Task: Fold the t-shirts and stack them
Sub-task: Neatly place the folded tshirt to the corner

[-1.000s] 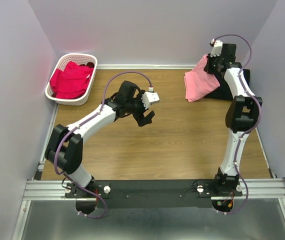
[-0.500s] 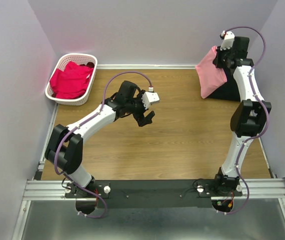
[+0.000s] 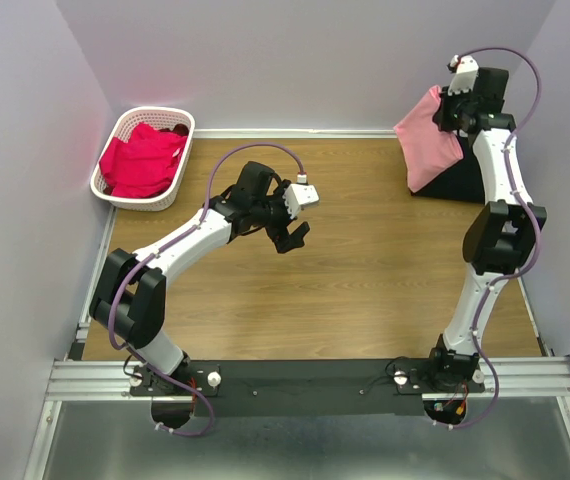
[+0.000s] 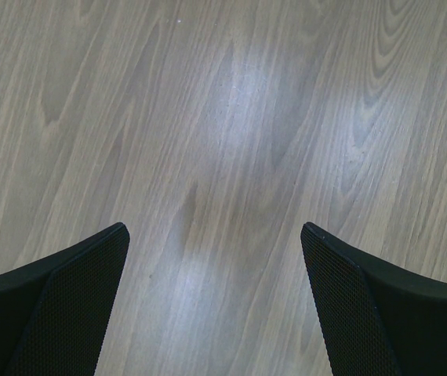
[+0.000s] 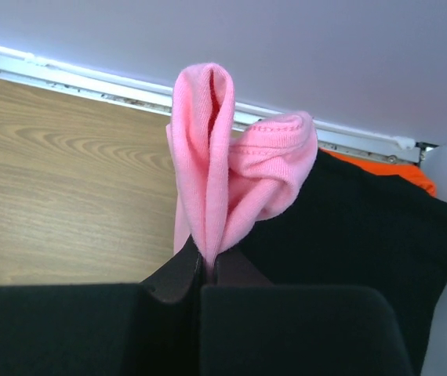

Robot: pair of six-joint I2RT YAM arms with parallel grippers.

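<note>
Hovering over the wooden desk [image 4: 231,117] with jaws spread wide, the left end effector [image 3: 290,237] sits nearest, while farther back the right end effector [image 5: 206,265] pinches a hanging salmon-pink t-shirt [image 5: 208,157] just above the black t-shirt [image 5: 349,227], and magenta-red t-shirts [image 3: 143,158] fill the white basket [image 3: 135,201] beyond the left end effector's left side.

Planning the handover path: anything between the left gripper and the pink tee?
Nothing: top view shows only bare tabletop between left gripper and pink tee.
</note>
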